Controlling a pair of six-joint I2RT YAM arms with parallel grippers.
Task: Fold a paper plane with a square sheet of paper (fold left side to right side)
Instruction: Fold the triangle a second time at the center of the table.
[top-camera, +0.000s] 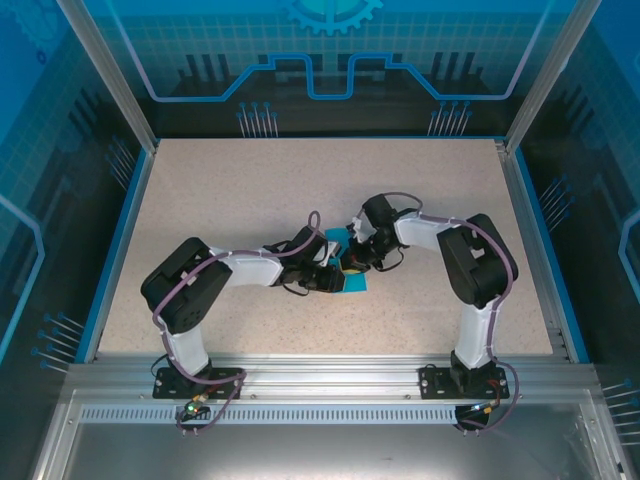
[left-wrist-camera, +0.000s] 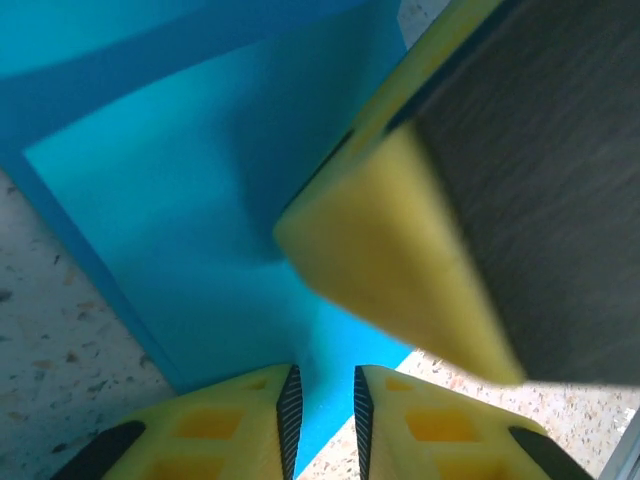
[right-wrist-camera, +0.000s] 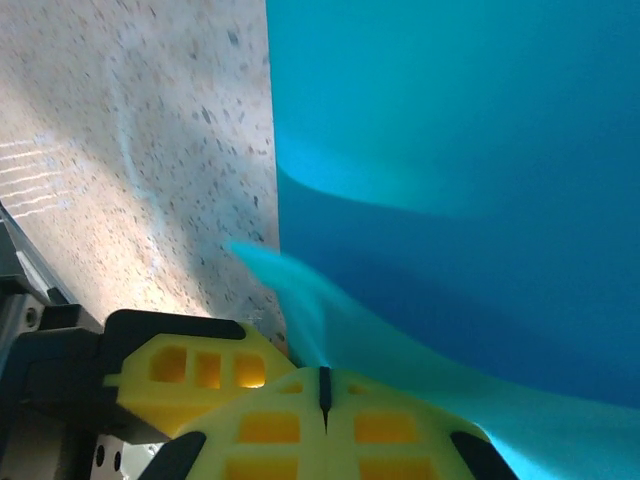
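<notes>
From above, one square sheet of paper lies about mid-desk, a little toward the near edge of the desk. It is largely covered by the two tools that meet over it. The left arm brings the left tool in from the left. The right arm brings the right tool in from the right. Both are on the sheet, neither clearly nearer. Only two teal patches show, one toward the far side and one toward the near side, so its long axis cannot be read here.

At the left wrist, the sheet spreads straight ahead of the left tool, partly bent up off the speckled desk. A strip of it shows in the thin slot between the jaws. They are still parted, not clenched on the paper. One yellow finger of the right tool juts in from the upper right, its tip over the sheet.

At the right wrist, the right tool is clenched. A pale raised edge of the sheet curls right into its closed tips, so it appears to be grasping that flap. The rest of the paper lies ahead and to the right. The bare desk lies to the left, and the left tool is just beside it.
</notes>
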